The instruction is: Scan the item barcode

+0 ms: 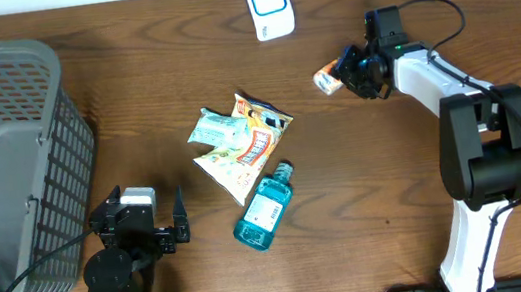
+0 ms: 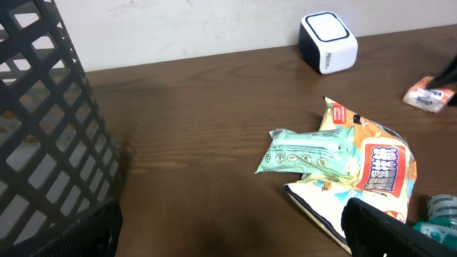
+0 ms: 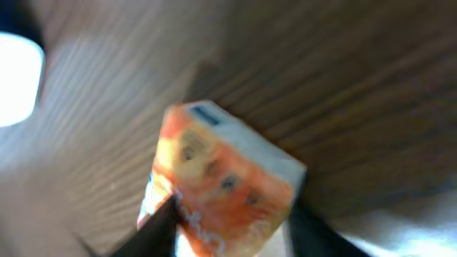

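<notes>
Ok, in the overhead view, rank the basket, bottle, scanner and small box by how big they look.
1. basket, by far the largest
2. bottle and scanner, which look about alike, so I won't rank them
3. box, the smallest

The table (image 1: 126,43) is dark, grained wood with a low sheen. The basket (image 1: 45,55) is matt grey plastic. The scanner (image 1: 269,4) is smooth, glossy white plastic. The snack bag (image 1: 258,144) and green pack (image 1: 213,129) are crinkled, shiny film. The bottle (image 1: 264,211) is clear teal plastic, paper-labelled. The small box (image 3: 221,178) looks like printed card.
</notes>
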Controlling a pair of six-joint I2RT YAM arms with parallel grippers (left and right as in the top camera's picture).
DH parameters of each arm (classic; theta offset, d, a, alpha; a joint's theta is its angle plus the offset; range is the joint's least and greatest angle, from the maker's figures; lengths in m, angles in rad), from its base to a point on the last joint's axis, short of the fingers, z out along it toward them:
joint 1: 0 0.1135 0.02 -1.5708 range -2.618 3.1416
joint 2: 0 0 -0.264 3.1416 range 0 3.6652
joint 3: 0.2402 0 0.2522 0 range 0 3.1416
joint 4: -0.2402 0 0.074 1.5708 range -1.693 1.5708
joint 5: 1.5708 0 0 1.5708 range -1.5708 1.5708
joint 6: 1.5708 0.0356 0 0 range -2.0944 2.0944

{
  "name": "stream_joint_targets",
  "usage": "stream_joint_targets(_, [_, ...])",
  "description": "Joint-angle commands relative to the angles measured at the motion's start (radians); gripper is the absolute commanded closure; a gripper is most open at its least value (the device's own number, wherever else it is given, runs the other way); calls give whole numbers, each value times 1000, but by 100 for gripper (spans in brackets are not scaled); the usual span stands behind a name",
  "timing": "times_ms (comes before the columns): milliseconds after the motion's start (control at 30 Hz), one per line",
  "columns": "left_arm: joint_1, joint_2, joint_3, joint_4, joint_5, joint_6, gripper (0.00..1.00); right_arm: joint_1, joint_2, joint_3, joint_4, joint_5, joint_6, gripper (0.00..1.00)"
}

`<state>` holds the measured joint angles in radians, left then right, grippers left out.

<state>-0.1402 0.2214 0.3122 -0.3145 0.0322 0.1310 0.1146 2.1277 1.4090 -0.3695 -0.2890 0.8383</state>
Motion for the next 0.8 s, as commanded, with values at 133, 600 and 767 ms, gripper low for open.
stream_joint_targets(133, [0,-2,-1,1,13,-1,2,9,45,-6,-42,37,-2,99])
stream_joint_targets(600, [0,-2,-1,1,13,-1,2,-52,4,-6,164,-1273,-662,99])
stream_joint_targets(767, [0,-2,-1,1,13,-1,2,-22,5,-16,16,-1273,-867,99])
